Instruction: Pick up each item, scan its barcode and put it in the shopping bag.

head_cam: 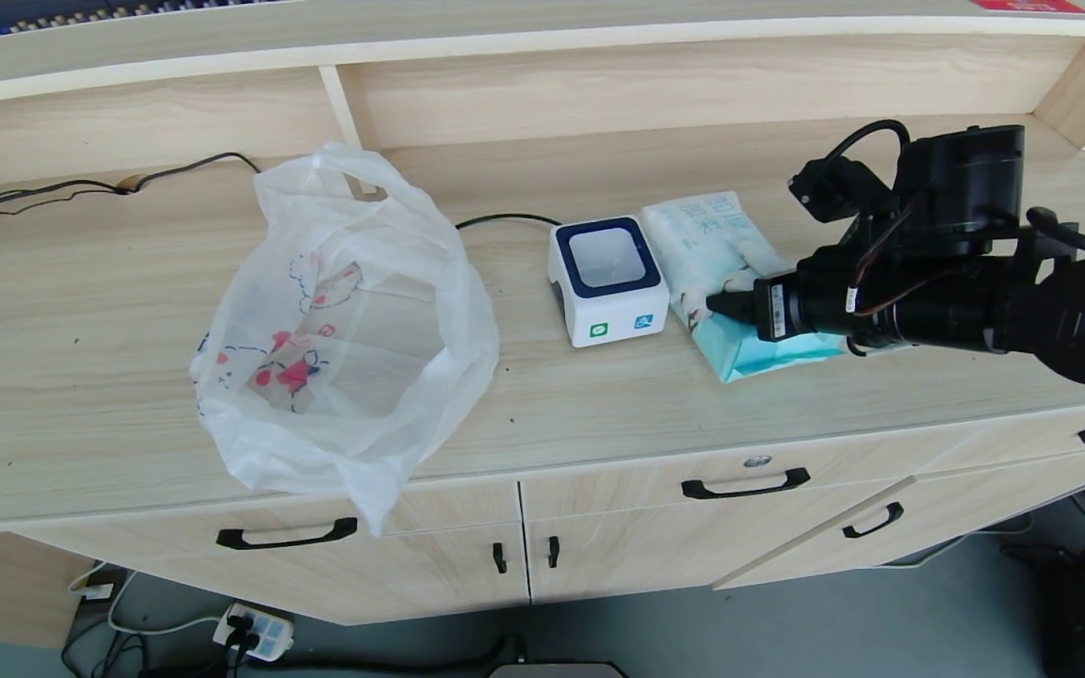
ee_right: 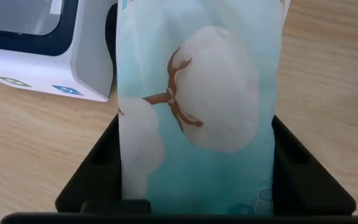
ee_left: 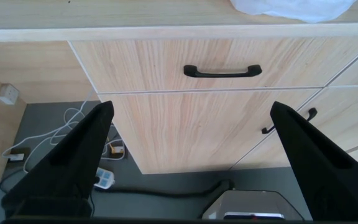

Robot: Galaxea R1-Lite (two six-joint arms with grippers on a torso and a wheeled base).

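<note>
I am looking at a light wooden counter (head_cam: 81,377) with drawers under it and a low shelf behind. The white plastic shopping bag (head_cam: 345,330) with small red and blue drawings is standing open on the left part. The white scanner (head_cam: 608,282) with a dark blue frame is sitting in the middle. The tissue pack (head_cam: 712,245) is lying flat just beside the scanner, on its right side. It is a soft pale-teal wrapper with a picture of white cotton on a brown stem.

The right hand (head_cam: 717,303) is lying low at the near end of the pack. The right wrist view is giving me what the head view is hiding: the black fingers (ee_right: 98,162) are spread wide, one on each side of the pack, close against its edges, not clenched.

The left hand (ee_left: 191,106) is released too, held higher than the counter, just beyond its front edge, and facing a drawer handle (ee_left: 222,71).
</note>
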